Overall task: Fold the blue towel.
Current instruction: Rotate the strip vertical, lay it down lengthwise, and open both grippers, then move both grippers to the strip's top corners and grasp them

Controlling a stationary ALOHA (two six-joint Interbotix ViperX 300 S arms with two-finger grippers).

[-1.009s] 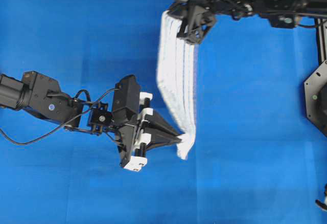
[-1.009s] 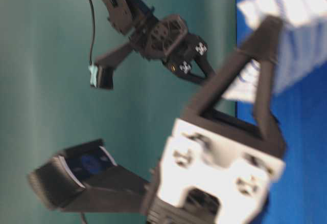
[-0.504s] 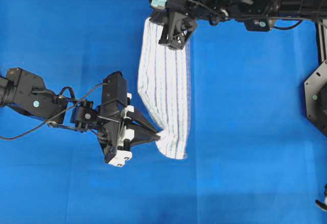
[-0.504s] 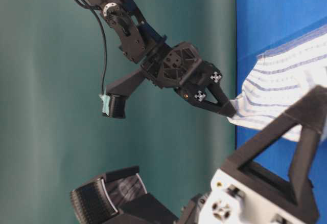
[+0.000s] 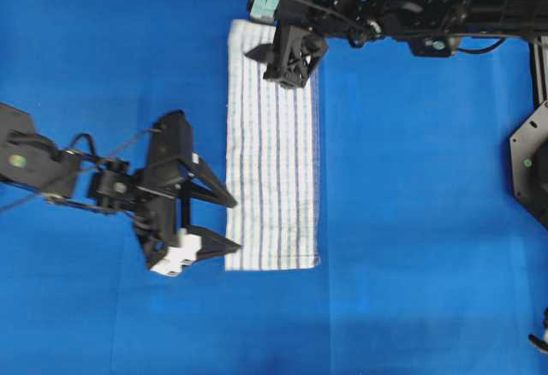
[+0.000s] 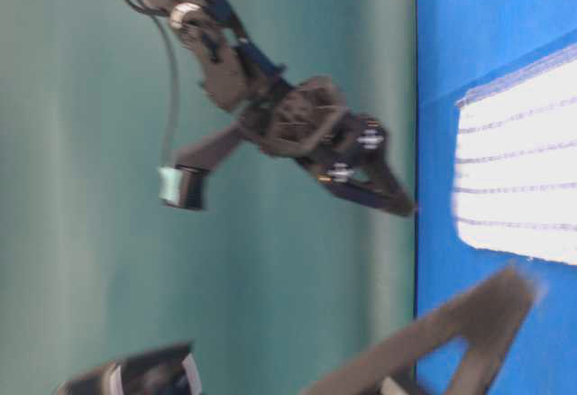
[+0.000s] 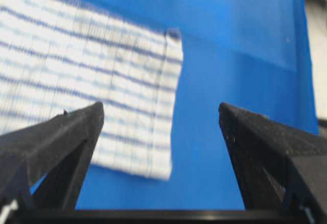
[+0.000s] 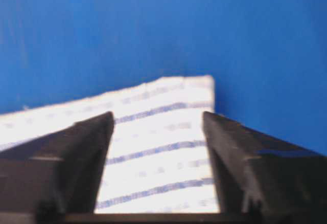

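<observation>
Where blurred, towel [image 6: 518, 174] edge cropped.

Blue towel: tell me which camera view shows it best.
The overhead view: the blue towel lies flat as a long strip, all edges visible except under the right hand. The left wrist view shows one end and corner, the right wrist view the other end between open fingers, and the table-level view only a part.

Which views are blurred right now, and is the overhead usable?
Overhead: sharp, evenly lit, blue towel stripes crisp. Table-level: right tool and its arm smeared, the dark finger in the bottom foreground badly blurred. Left wrist: towel edge soft, fingers fairly sharp. Right wrist: soft all over, towel close to washed out.
</observation>
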